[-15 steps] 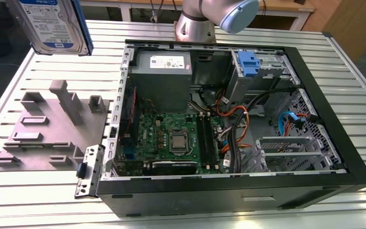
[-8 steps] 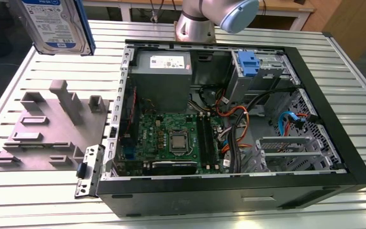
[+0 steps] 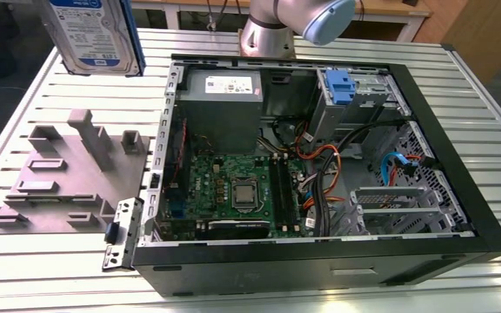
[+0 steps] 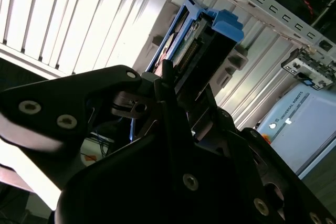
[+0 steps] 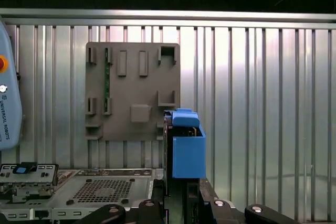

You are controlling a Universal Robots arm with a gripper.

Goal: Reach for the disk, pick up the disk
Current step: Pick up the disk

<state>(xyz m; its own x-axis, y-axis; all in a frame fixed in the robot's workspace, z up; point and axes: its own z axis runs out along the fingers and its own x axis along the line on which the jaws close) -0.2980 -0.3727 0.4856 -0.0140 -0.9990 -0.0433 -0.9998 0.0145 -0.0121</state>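
The disk [image 3: 94, 36], silver-grey with a white-and-blue label and blue rails, hangs upright in the air high over the table's far corner, at the exterior view's left and well apart from the computer case. In both wrist views my black gripper [image 4: 169, 94] is shut on it. The disk [image 4: 202, 43] sticks out edge-on beyond the fingers, its connector end and blue rail showing. In the first wrist view the disk [image 5: 187, 148] rises from the gripper [image 5: 181, 195] above the grey fixture plate [image 5: 134, 90].
An open computer case [image 3: 459, 215] lies on the slatted metal table [image 3: 59, 274], holding a grey power-supply box [image 3: 220, 104], a motherboard [image 3: 233, 189], a blue drive caddy [image 3: 339, 88] and cables. A grey fixture plate [image 3: 59, 176] lies at the exterior view's left. The arm's base [image 3: 268, 36] stands behind the case.
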